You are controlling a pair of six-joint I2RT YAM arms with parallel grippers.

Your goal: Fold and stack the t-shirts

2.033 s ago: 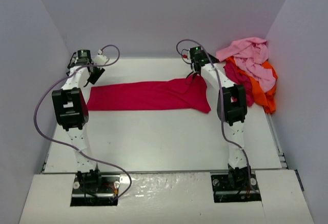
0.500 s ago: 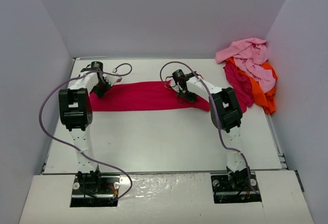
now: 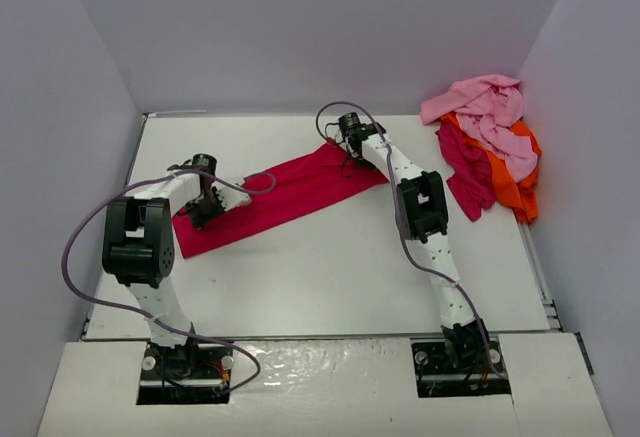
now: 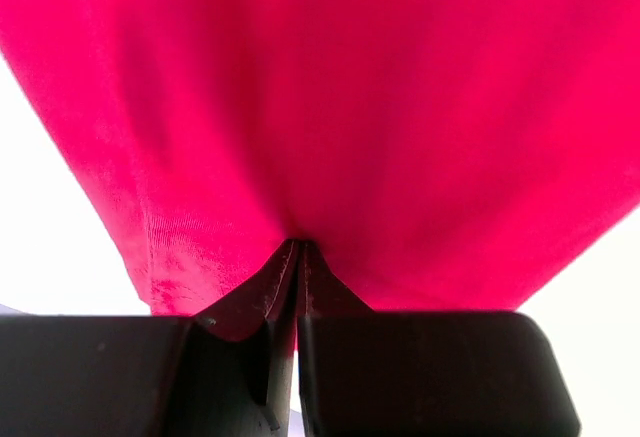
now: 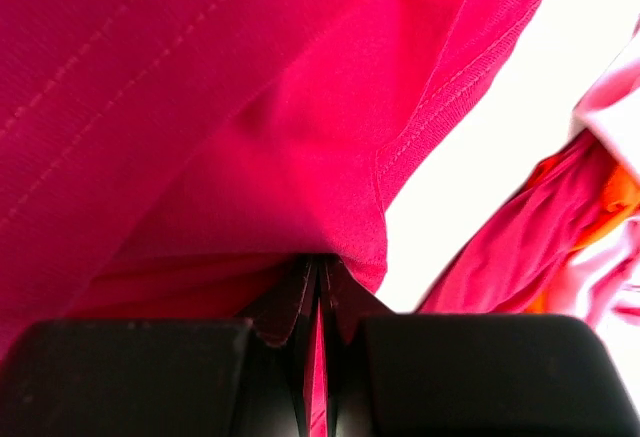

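- Crimson-red t-shirt [image 3: 285,189] lies as a long, narrow folded band slanting across the white desk [image 3: 330,267], stretched between the two end effectors.
- At the band's lower end, the left end effector [image 3: 205,207] is clamped fully closed on the cloth. Its wrist view shows the black fingertips [image 4: 265,292] pressed together on a small tuck of red fabric, and the rest of the fabric spreads out ahead of them and fills most of that view.
- At the band's upper end, the right end effector [image 3: 347,149] is also closed tight on the cloth. Its wrist view shows a thin sliver of red between the pressed fingers, with a stitched hem just ahead and to the right.
- Well to the right of the right end effector sits a loose heap by the wall. A light pink shirt [image 3: 490,107] is on top, an orange shirt [image 3: 515,185] is beneath it, and a dark magenta shirt [image 3: 465,172] is on the side nearest that end effector.
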